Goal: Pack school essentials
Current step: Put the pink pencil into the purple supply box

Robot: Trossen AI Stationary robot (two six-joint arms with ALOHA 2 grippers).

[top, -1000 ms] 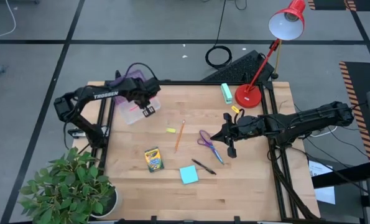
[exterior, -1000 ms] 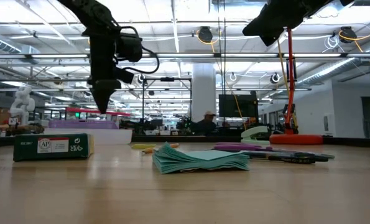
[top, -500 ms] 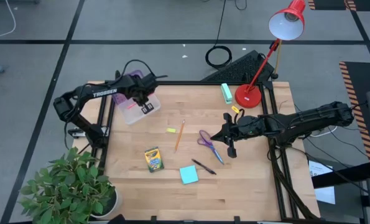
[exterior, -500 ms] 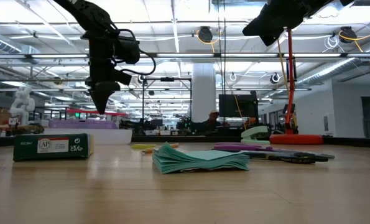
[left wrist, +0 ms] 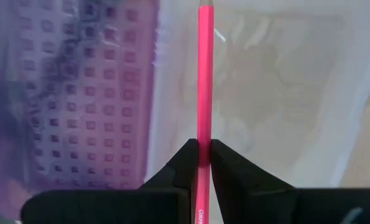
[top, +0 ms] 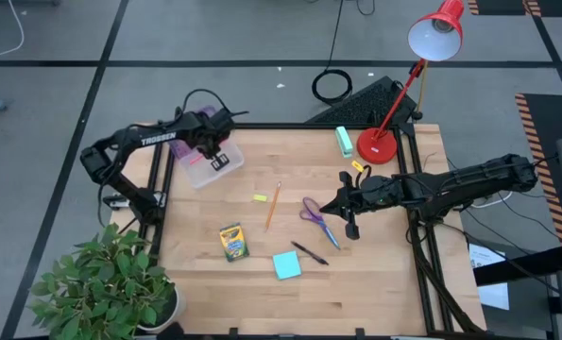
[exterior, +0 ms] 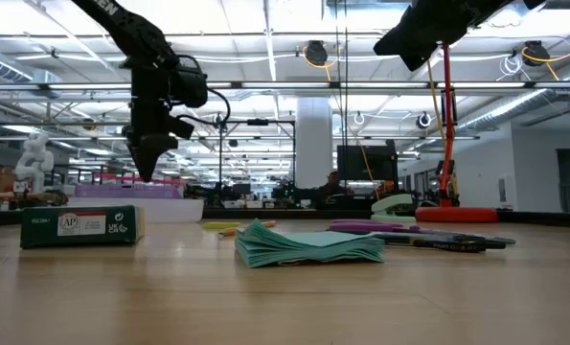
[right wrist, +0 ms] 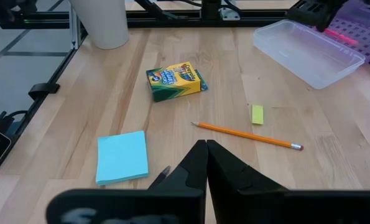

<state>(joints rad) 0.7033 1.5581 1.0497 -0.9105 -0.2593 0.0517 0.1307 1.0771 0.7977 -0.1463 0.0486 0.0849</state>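
- Desk (top: 375, 283): wooden top, framed by dark rails, carrying all the items below.
- Lamp (top: 422, 66): red, with its base on the far right corner of the desk; a mint-green block (top: 344, 141) lies just beside the base.
- Case (top: 203, 162): clear plastic with a purple lid, at the far left corner of the desk, open.
- Left tool (top: 212, 156): positioned over the case, clenched on the pink pen (left wrist: 204, 93). In the left wrist view the pen runs straight out between the fingertips above the case's clear floor.
- Right tool (top: 342, 215): held above the right side of the desk, near the scissors; the fingers are pressed together with nothing between them.
- Crayon box (top: 233, 242): yellow-green, flat on the near left part of the desk.
- Note pad (top: 286, 265): light blue, near the front edge, between the crayon box and the black pen.
- Scissors (top: 315, 215): purple handles, mid-desk, just beside the right tool.
- Pencil (top: 273, 205): orange, mid-desk, between the eraser and the scissors.
- Black pen (top: 310, 253): just beside the note pad.
- Eraser (top: 260, 197): small, yellow, just beside the pencil.
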